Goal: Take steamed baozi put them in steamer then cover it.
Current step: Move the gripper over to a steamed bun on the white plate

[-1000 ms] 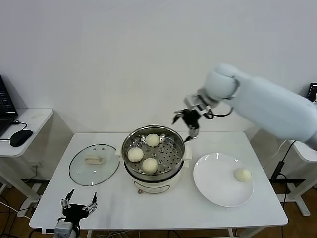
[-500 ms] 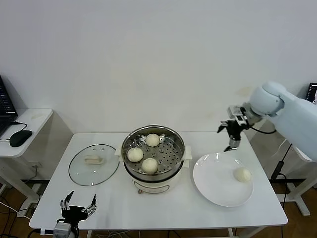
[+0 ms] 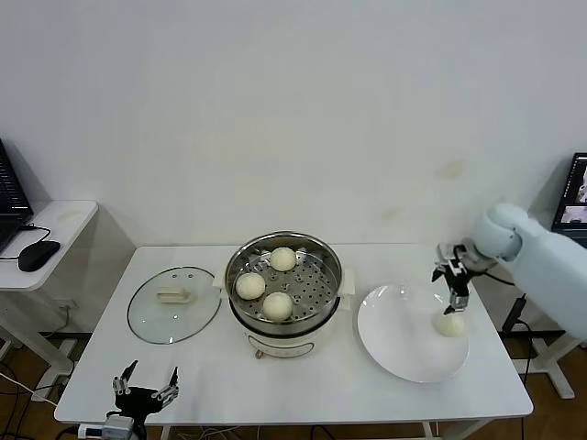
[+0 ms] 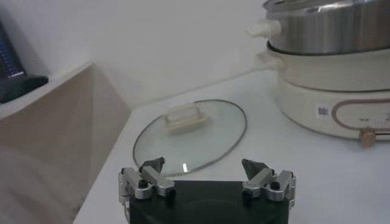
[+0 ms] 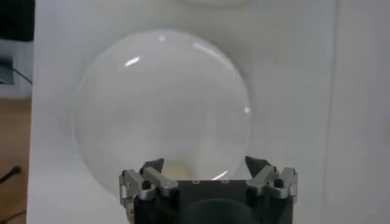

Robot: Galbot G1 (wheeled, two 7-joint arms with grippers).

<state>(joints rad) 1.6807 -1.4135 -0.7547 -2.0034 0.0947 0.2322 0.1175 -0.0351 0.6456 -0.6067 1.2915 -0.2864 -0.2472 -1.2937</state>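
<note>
1. The left gripper (image 3: pixel 144 386) hangs parked just inside the worktop's (image 3: pixel 211 376) near edge, well to the left of the steamer, jaws spread and holding nothing.
2. The round clear glass cover with steel rim and cream-white handle (image 3: pixel 174 303) lies flat on the worktop just left of the steamer, not yet used.
3. The round shiny steel steamer on its cream-white pot base (image 3: pixel 284 286) is the landmark; three smooth cream-white steamed baozi (image 3: pixel 278 304) sit on its perforated floor.
4. The flat white plate (image 3: pixel 394 344) lies just right of the steamer and carries the fourth baozi (image 3: pixel 449 324).
5. The right gripper (image 3: pixel 454 295), a second ago above the steamer's far-right rim, has swung right and descended to just above that last bun, jaws wide and empty. I judge it is returning for the final pick; afterwards only the covering remains.
</note>
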